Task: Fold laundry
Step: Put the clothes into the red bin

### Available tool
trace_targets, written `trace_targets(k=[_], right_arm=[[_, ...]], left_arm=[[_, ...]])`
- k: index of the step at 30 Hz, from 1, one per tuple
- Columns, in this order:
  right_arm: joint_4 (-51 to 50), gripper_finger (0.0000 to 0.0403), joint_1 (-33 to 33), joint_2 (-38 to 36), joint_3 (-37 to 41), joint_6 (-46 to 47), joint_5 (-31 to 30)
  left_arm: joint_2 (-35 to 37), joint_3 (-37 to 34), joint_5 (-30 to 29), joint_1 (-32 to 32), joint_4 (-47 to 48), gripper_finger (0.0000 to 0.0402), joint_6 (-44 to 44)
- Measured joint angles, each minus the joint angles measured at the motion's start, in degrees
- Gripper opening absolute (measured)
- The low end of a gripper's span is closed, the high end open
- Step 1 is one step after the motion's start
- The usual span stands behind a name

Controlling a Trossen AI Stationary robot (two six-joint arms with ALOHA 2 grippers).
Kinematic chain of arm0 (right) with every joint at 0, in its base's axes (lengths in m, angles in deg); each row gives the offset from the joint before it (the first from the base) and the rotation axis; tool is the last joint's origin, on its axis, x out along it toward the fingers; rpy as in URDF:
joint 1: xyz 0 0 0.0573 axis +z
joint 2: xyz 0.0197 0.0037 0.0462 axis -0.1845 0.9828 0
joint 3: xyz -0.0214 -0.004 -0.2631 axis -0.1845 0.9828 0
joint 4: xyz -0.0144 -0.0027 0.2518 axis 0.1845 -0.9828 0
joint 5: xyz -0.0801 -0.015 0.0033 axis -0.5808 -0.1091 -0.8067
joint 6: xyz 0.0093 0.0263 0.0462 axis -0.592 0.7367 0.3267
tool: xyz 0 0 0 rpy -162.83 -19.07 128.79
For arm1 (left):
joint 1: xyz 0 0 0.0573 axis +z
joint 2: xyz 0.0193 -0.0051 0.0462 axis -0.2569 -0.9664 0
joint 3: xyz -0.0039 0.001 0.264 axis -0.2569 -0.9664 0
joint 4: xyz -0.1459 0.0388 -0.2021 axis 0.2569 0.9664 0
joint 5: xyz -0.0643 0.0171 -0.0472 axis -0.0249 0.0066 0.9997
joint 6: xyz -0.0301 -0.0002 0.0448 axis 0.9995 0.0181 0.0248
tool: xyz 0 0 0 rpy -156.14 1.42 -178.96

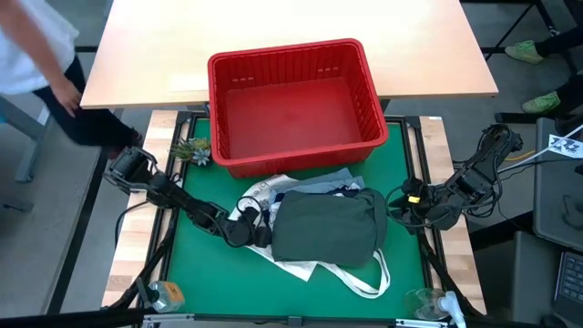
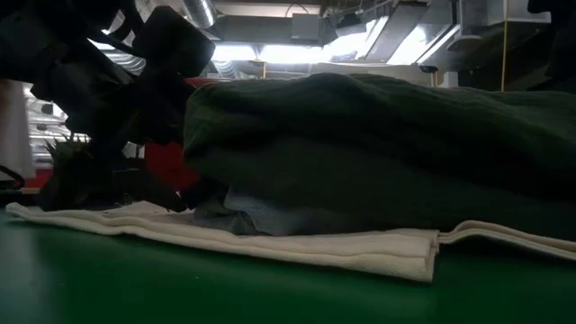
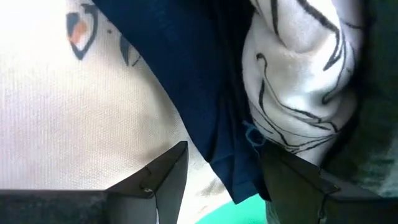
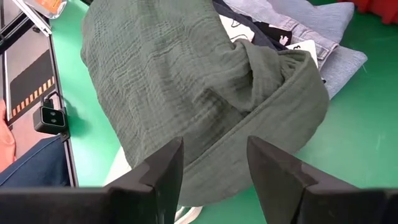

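The laundry lies heaped mid-mat on a white tote bag (image 1: 314, 269). A dark olive green garment (image 1: 328, 228) is on top. Light blue denim (image 1: 314, 185), a navy blue piece (image 3: 186, 81) and a white leaf-print piece (image 3: 298, 74) stick out beneath it. My left gripper (image 1: 248, 228) is low at the heap's left edge. It is open, with the navy piece's edge (image 3: 233, 174) between its fingers (image 3: 227, 180). My right gripper (image 1: 405, 205) hangs open above the mat right of the heap, pointing at the olive garment (image 4: 205, 81). My left gripper's open fingers come slanting down from the table's left and stand on either side of the navy edge (image 3: 233, 174), above the tote bag (image 3: 74, 124). Whether either finger (image 3: 292, 180) touches cloth I cannot tell.
A red slotted basket (image 1: 291, 100) stands at the mat's far edge, with a wooden table (image 1: 291, 27) beyond it. A person (image 1: 36, 55) stands at the far left. A small plant (image 1: 193, 150) sits by the basket. Bare green mat (image 1: 219, 282) lies near the heap's front left.
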Motion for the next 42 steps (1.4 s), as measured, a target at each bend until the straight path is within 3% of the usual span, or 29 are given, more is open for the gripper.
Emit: trace_targets(k=[8,14,34,42], right_arm=[[0.36,0.0177,-0.01,0.00,0.00,0.01,0.00],[0.38,0.0177,0.00,0.00,0.00,0.00,0.00],[-0.23,0.0177,-0.01,-0.17,0.00,6.54,-1.44],[-15.24,0.0177,-0.04,-0.02,-0.02,23.66,-0.24]], left_arm=[[-1.79,2.40,-2.12,-0.19,0.61,0.0196,0.76],[-7.35,6.47,0.73,-0.01,-0.13,0.0196,0.69],[-7.85,6.77,-1.04,4.34,-1.25,0.0196,0.42],[-7.87,6.77,0.57,8.11,-1.20,0.0196,-2.91]])
